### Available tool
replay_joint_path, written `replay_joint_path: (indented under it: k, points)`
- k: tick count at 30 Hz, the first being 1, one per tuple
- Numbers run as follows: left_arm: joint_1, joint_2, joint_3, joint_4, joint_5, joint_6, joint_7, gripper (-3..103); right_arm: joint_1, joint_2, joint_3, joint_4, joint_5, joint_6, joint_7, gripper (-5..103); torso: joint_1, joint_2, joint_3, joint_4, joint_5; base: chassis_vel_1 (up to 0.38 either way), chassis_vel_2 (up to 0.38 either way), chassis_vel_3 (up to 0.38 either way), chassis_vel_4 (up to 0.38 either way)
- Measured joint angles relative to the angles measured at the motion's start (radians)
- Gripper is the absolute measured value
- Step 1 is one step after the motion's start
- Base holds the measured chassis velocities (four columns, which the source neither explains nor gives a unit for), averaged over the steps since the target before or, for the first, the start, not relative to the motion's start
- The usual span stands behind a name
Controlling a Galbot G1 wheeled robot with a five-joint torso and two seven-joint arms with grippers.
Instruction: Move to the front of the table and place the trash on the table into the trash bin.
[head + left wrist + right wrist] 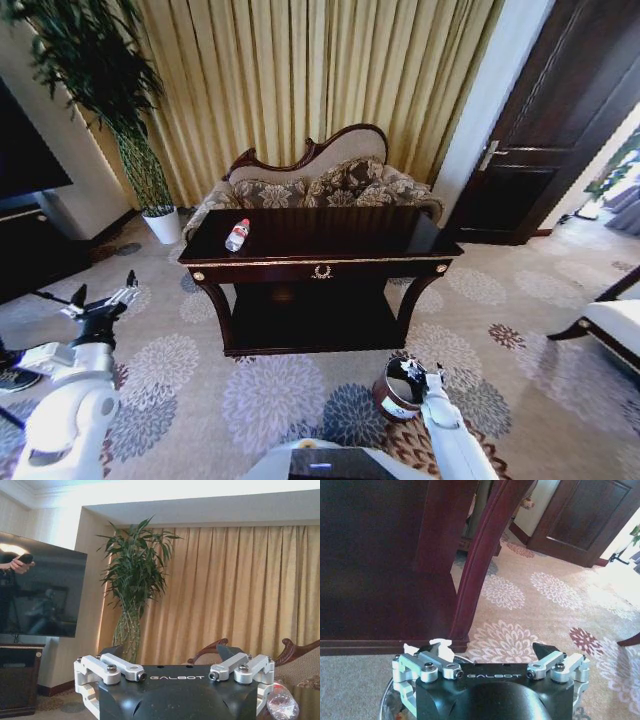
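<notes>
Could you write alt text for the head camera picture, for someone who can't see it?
A dark glossy table with gold trim stands before a patterned sofa, with a small clear bottle lying on its left part. The robot's left hand is raised, fingers open, left of the table, and its right hand hangs over a small round trash bin on the flowered carpet.

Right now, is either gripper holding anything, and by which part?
Nothing is held. The left gripper is open in the air left of the table; the right gripper, jaws open, hangs over the small round dark brown trash bin.
</notes>
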Motion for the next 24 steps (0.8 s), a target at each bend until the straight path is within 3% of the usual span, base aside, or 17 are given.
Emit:
replay_joint_path:
  k: [13, 17, 21, 24]
  points:
    - [0.005, -0.004, -0.002, -0.002, 0.005, 0.000, 0.000, 100, 0.031, 0.002, -0.023, -0.049, 0.021, -0.009, 0.000, 100, 0.000, 0.000, 0.000, 0.0000, -0.0001, 0.000, 0.000, 0.000, 0.000]
    - [0.004, -0.005, -0.001, -0.001, 0.007, 0.000, 0.000, 100, 0.062, 0.002, -0.036, -0.085, 0.054, -0.059, 0.000, 100, 0.000, 0.000, 0.000, 0.0001, -0.0001, 0.000, 0.000, 0.000, 0.000]
    - [0.002, -0.005, -0.001, 0.003, 0.009, 0.000, 0.001, 100, 0.091, 0.002, -0.060, -0.088, 0.159, -0.148, 0.000, 100, 0.000, 0.000, 0.000, 0.0000, 0.0000, 0.000, 0.000, 0.000, 0.000]
    - [0.002, -0.007, 0.000, 0.004, 0.010, 0.000, 0.000, 100, 0.118, 0.005, -0.066, -0.109, 0.183, -0.162, 0.000, 100, 0.000, 0.000, 0.000, 0.0001, -0.0001, 0.000, 0.000, 0.000, 0.000]
